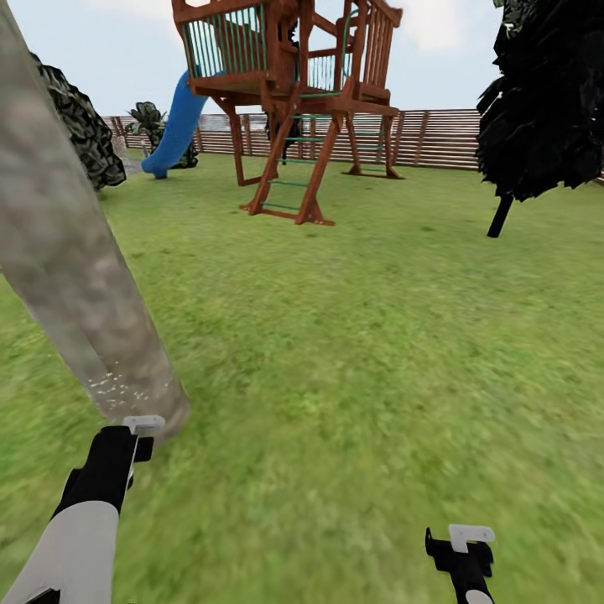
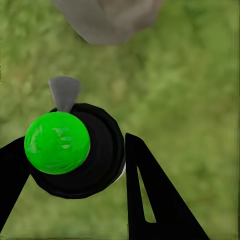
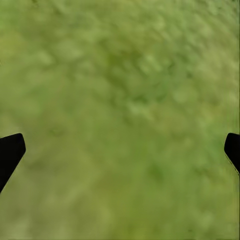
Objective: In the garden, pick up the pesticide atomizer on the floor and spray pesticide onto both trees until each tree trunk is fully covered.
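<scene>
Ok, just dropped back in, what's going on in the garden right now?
The left end effector is shut on the pesticide atomizer, the black bottle with a green top, held close to the base of a tree trunk at the head view's left. White specks of pesticide show only on a low patch of that trunk; the rest looks bare. The right end effector is open over plain grass. A wooden play tower with a blue slide stands ahead by the fence.
</scene>
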